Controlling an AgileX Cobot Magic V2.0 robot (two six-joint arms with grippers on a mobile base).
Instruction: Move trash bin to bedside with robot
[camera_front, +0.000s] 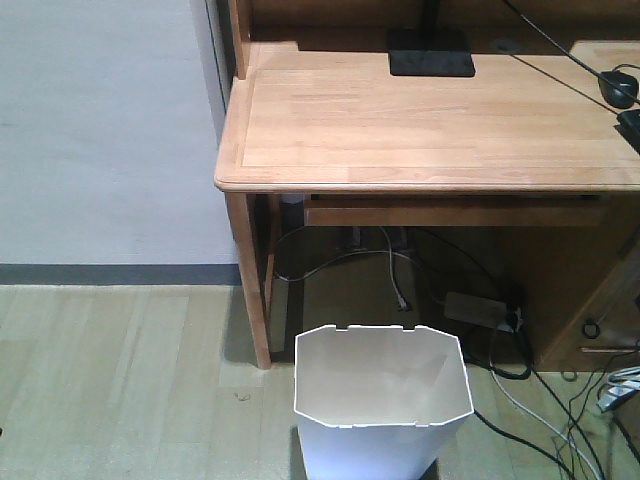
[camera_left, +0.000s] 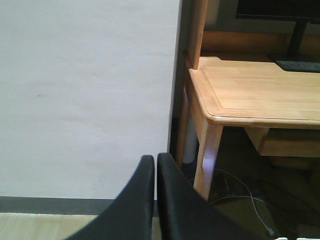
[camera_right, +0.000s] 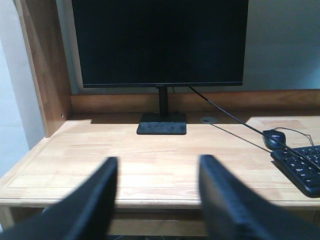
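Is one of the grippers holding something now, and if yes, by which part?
Nothing is held. The left gripper is shut with nothing between its fingers, the right gripper is open and empty, and no gripper touches the trash bin.

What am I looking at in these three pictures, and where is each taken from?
A two-armed robot on wheels, seen through its own cameras. The front camera looks down at a white trash bin on the floor before a wooden desk, cables underneath. Two cameras sit on the wrists. The left jaws are closed, facing a wall and the desk corner. The right jaws are open, facing a monitor, mouse and keyboard on the desk. Nothing is held.
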